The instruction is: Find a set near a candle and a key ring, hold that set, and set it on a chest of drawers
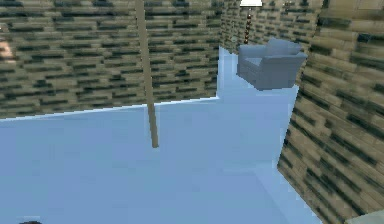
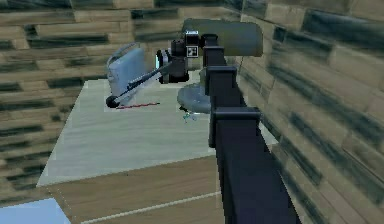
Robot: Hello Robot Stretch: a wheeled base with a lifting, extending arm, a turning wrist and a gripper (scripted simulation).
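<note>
Where the dark square arm (image 2: 240, 150) reaches out over the pale wooden counter (image 2: 110, 150), its jaws sit at the far end, just left of two small white marker squares (image 2: 187, 46). Their thin dark fingers (image 2: 135, 88) slant down to the left.

Behind the fingers, a grey-blue boxy object (image 2: 125, 62) stands on the counter's far left part, near the banded plank wall (image 2: 40, 60). Its shape is too vague to tell whether it is the set. With that object right behind them, I cannot tell whether the jaws are grasping anything.

A thin red stick-like thing (image 2: 142, 103) lies on the counter by the fingertips. To its right, beside the arm, stands a table lamp with a round grey base and a dark olive shade (image 2: 240, 38).

Ahead of the robot, a pale blue floor (image 1: 120, 170) runs between plank walls. A thin wooden pole (image 1: 149, 80) stands left of the middle, and a grey-blue upholstered armchair (image 1: 270, 62) sits far off to the right.
</note>
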